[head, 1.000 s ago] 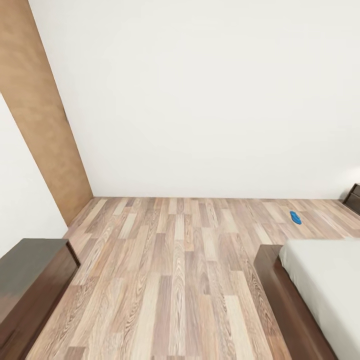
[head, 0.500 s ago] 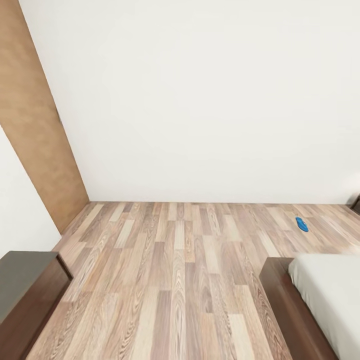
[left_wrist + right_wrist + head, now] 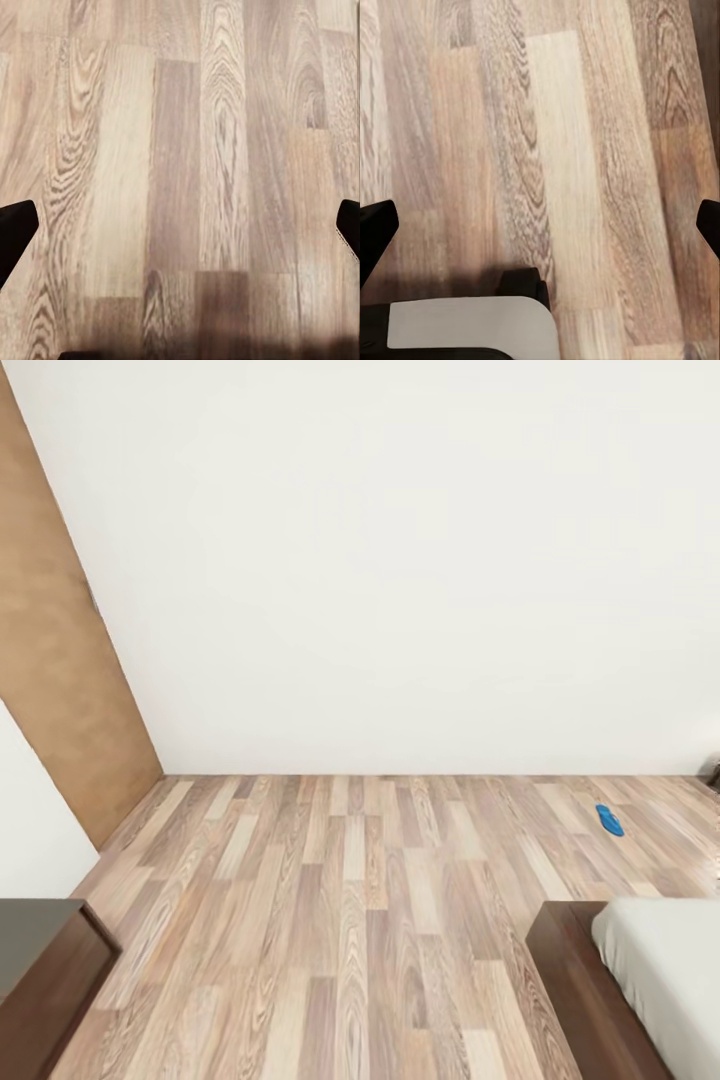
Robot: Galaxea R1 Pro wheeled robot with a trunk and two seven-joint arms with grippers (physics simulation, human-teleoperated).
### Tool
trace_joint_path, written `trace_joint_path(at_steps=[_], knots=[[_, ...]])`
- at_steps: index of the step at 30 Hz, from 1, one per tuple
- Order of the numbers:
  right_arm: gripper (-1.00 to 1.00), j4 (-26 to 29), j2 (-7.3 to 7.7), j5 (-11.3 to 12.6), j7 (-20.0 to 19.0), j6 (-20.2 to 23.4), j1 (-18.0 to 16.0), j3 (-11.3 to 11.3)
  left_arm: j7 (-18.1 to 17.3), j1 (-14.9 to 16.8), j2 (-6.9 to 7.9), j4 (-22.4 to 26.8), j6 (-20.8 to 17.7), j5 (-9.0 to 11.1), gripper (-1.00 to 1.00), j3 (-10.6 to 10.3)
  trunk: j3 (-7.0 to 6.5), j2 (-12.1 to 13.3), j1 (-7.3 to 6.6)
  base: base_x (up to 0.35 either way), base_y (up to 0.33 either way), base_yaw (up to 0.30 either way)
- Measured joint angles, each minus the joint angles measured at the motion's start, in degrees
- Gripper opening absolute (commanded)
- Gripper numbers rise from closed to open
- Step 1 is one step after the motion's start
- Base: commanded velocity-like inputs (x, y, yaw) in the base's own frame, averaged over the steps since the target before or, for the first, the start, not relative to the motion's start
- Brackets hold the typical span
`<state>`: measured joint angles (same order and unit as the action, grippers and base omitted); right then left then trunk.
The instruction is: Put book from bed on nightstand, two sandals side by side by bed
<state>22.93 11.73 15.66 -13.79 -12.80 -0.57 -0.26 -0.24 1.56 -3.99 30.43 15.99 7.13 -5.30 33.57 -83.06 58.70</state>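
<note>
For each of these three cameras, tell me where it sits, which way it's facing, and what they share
Head view: on the robot's head, facing forward and down at the floor, white wall, bed, one blue sandal.
Left wrist view: on the left arm, facing down at planks; left gripper fingertips at both edges.
Right wrist view: same for the right gripper.
All share the plank floor.

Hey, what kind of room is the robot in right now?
Most likely a bedroom: a low bed with a grey mattress, a blue sandal on the wood-plank floor, white walls.
</note>
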Motion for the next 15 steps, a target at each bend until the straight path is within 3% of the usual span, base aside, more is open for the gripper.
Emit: trace_joint_path(at_steps=[5,15], knots=[[1.00,0.0,0.01,-0.1,0.0,0.0,0.0,0.1,0.0,0.0,0.00,0.0,0.0,0.0,1.00,0.0,0.00,0.0,0.00,0.320,0.000,-0.179],[1.00,0.0,0.00,0.0,0.0,0.0,0.0,0.0,0.0,0.0,0.00,0.0,0.0,0.0,1.00,0.0,0.00,0.0,0.00,0.320,0.000,-0.017]])
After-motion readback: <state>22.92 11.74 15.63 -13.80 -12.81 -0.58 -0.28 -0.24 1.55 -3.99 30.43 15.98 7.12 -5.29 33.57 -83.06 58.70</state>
